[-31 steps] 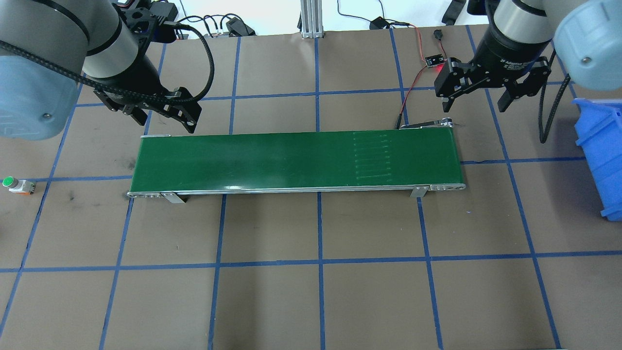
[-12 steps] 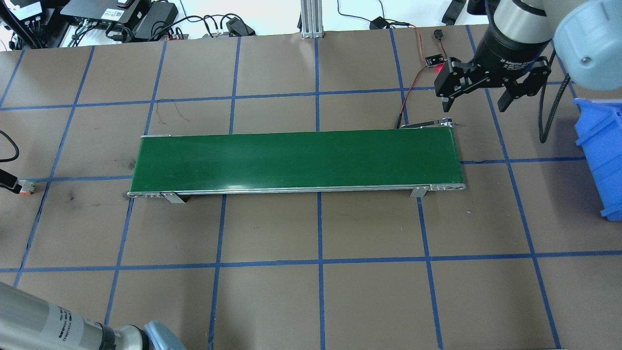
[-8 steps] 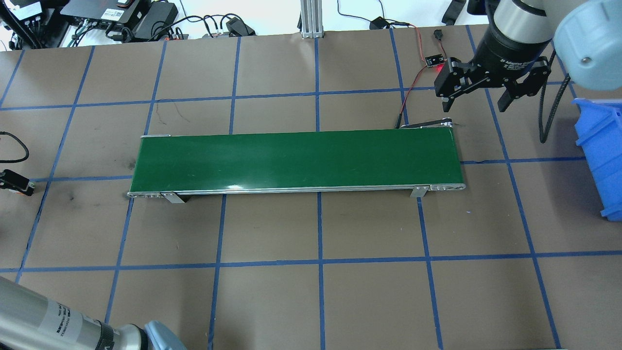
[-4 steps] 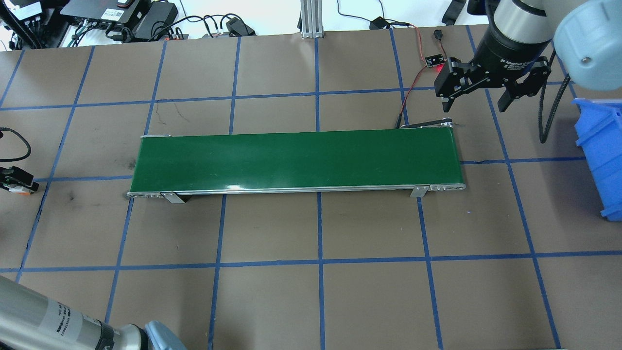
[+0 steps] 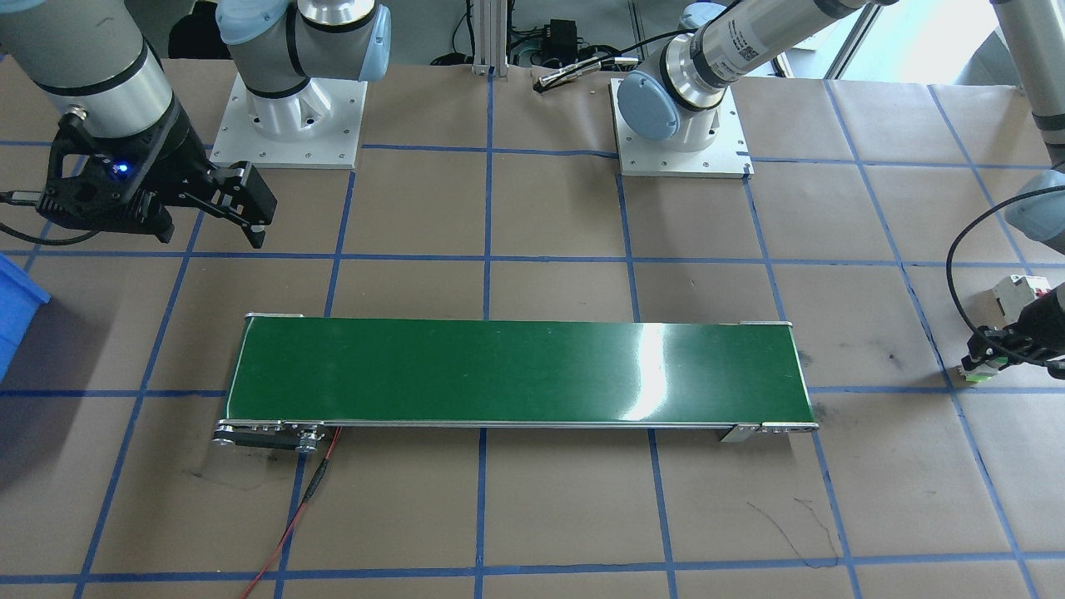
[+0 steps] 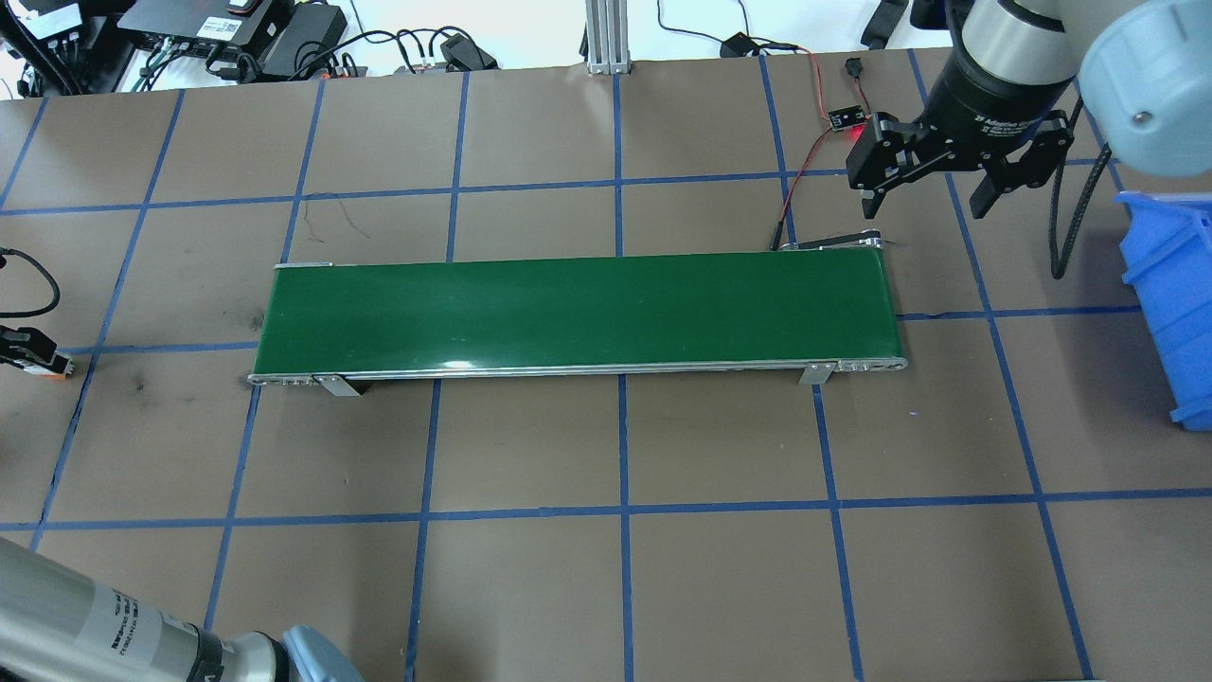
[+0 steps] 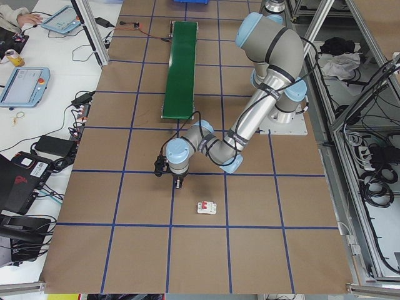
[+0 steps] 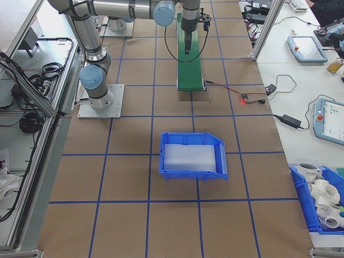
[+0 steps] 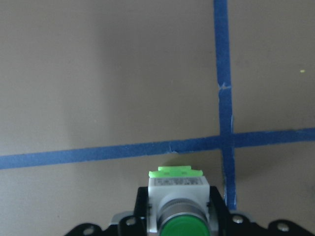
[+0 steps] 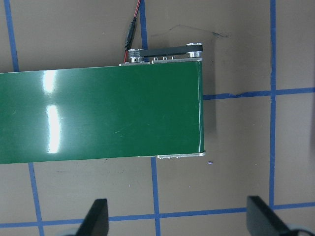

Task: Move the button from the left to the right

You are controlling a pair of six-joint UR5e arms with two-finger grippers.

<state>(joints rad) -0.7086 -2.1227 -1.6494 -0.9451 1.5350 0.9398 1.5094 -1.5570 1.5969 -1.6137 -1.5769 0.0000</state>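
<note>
The button (image 9: 176, 189) has a green cap, a white body and a light-green base, and it sits between the fingers (image 9: 140, 209) of my left gripper (image 9: 178, 216), which is shut on its body. In the overhead view the left gripper (image 6: 26, 345) is at the picture's far left edge, with only the button's end (image 6: 59, 365) showing. From the front, the button (image 5: 978, 373) shows below the left gripper (image 5: 1003, 348). My right gripper (image 6: 933, 194) hangs open and holds nothing, beyond the right end of the green conveyor belt (image 6: 578, 308).
A white circuit breaker with a red lever (image 5: 1019, 291) lies just behind the left gripper. A blue bin (image 6: 1169, 284) stands on the table to the right of the belt. A small sensor board (image 6: 847, 118) with red wires lies near the belt's right end (image 10: 194, 113).
The left arm has left the belt's left end and swung out to the table left of the belt, where its gripper now sits around the button. The right arm has not moved.
</note>
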